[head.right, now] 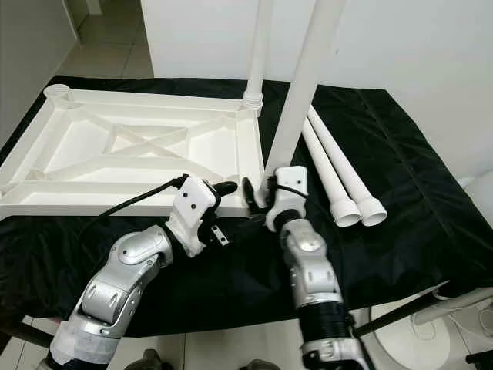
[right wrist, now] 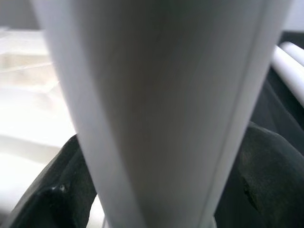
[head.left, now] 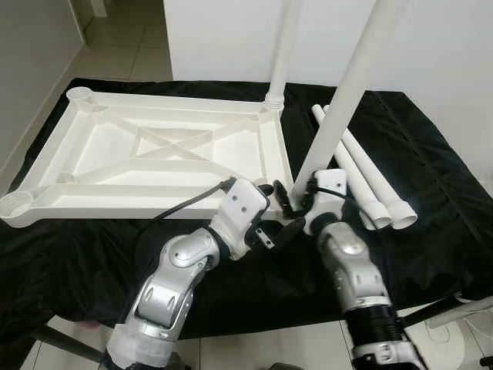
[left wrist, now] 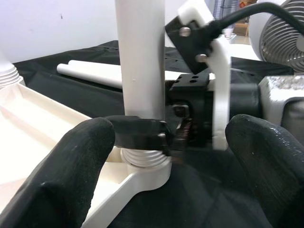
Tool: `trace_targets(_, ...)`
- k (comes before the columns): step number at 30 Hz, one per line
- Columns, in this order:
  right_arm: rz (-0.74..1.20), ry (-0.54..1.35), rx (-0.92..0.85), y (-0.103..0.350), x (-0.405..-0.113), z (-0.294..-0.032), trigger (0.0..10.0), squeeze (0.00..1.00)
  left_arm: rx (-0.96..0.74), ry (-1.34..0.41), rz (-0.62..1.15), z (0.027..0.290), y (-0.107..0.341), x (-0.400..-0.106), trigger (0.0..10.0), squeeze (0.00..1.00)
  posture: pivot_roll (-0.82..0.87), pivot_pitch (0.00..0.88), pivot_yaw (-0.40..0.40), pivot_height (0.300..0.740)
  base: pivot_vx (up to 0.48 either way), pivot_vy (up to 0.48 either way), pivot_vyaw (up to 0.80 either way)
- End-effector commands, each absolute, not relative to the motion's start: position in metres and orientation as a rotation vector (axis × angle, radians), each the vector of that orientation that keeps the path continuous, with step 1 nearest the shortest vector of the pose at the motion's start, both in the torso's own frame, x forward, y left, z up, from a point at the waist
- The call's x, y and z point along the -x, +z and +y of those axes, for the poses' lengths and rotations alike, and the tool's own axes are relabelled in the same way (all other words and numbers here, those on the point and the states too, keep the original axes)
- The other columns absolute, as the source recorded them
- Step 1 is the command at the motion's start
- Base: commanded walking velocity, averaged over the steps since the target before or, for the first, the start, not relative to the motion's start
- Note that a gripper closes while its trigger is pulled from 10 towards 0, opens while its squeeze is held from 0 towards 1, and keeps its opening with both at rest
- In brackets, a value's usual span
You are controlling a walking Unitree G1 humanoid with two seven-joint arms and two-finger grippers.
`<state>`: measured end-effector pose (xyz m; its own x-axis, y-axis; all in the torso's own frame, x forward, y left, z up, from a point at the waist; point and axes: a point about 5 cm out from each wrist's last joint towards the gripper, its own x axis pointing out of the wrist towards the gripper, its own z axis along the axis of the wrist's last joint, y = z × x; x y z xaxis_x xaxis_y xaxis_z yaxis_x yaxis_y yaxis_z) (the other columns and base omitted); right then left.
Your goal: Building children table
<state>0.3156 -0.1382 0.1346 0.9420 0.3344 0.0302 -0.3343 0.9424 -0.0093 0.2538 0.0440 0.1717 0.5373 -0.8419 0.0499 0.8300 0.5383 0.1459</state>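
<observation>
The white table top (head.left: 154, 166) lies upside down on a black cloth. One white leg (head.left: 283, 46) stands screwed into its far right corner. A second leg (head.left: 339, 100) stands upright at the near right corner, its threaded end at the corner socket (left wrist: 142, 166). My right gripper (head.left: 296, 199) is open around this leg just above the socket. My left gripper (head.left: 276, 216) is open just in front of the leg's base, its fingers (left wrist: 61, 166) spread wide and touching nothing. In the right wrist view the same leg (right wrist: 161, 114) looms very close.
Two loose white legs (head.left: 370, 177) lie side by side on the cloth to the right of the table top. A white fan (left wrist: 280, 33) stands on the floor at the right. The cloth's front edge (head.left: 254, 327) runs close below my arms.
</observation>
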Motion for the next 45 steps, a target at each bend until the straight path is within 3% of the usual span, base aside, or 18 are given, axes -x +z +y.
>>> trace_targets(1, -0.036, 0.396, 0.001, 0.133, -0.316, -0.135, 10.0, 0.00, -0.109, -0.943, -0.131, 0.044, 0.176, -0.257, 10.0, 0.00, -0.03, 0.000, -0.031, 0.740, 0.000, 0.000, 0.00)
trace_targets(6, -0.042, 0.570, 0.086, 0.134, -0.319, -0.142, 10.0, 0.00, -0.112, -0.935, -0.137, 0.046, 0.178, -0.259, 10.0, 0.00, -0.02, 0.000, -0.030, 0.740, 0.000, 0.000, 0.00)
trace_targets(15, -0.040, 0.702, 0.091, 0.139, -0.334, -0.153, 10.0, 0.00, -0.112, -0.928, -0.142, 0.045, 0.180, -0.260, 10.0, 0.00, -0.01, 0.000, -0.038, 0.740, 0.000, 0.000, 0.00)
trace_targets(16, -0.036, 0.713, 0.102, 0.139, -0.337, -0.155, 9.5, 0.00, -0.112, -0.926, -0.143, 0.044, 0.180, -0.260, 10.0, 0.00, -0.01, 0.000, -0.039, 0.740, 0.000, 0.000, 0.00)
trace_targets(17, -0.026, 0.728, 0.099, 0.138, -0.339, -0.157, 4.3, 0.00, -0.109, -0.922, -0.146, 0.044, 0.180, -0.261, 10.0, 0.00, -0.01, 0.000, -0.042, 0.740, 0.000, 0.000, 0.00)
trace_targets(19, -0.017, 0.744, 0.095, 0.137, -0.341, -0.159, 4.3, 0.00, -0.106, -0.919, -0.149, 0.043, 0.181, -0.262, 10.0, 0.00, -0.01, 0.000, -0.042, 0.740, 0.000, 0.000, 0.00)
trace_targets(20, -0.005, 0.753, 0.096, 0.136, -0.341, -0.160, 0.0, 0.00, -0.105, -0.918, -0.151, 0.042, 0.182, -0.262, 10.0, 0.00, -0.01, 0.000, -0.049, 0.740, 0.000, 0.000, 0.00)
trace_targets(32, 0.024, 0.821, 0.116, 0.130, -0.342, -0.166, 0.0, 0.00, -0.101, -0.916, -0.155, 0.041, 0.182, -0.263, 10.0, 0.00, -0.02, 0.000, -0.055, 0.740, 0.000, 0.000, 0.00)
trace_targets(33, 0.025, 0.822, 0.117, 0.129, -0.342, -0.167, 3.3, 0.00, -0.100, -0.917, -0.155, 0.040, 0.182, -0.263, 10.0, 0.00, -0.02, 0.000, -0.058, 0.740, 0.000, 0.000, 0.00)
trace_targets(34, 0.021, 0.815, 0.110, 0.129, -0.342, -0.167, 10.0, 0.00, -0.099, -0.918, -0.154, 0.040, 0.182, -0.263, 10.0, 0.00, -0.02, 0.000, -0.058, 0.740, 0.000, 0.000, 0.00)
trace_targets(41, 0.018, 0.763, 0.087, 0.128, -0.343, -0.167, 10.0, 0.00, -0.095, -0.916, -0.149, 0.039, 0.181, -0.263, 10.0, 0.00, -0.02, 0.000, -0.064, 0.740, 0.000, 0.000, 0.00)
trace_targets(45, 0.036, 0.606, 0.090, 0.127, -0.346, -0.163, 10.0, 0.00, -0.081, -0.911, -0.126, 0.038, 0.178, -0.263, 10.0, 0.00, -0.02, 0.000, -0.069, 0.740, 0.000, 0.000, 0.00)
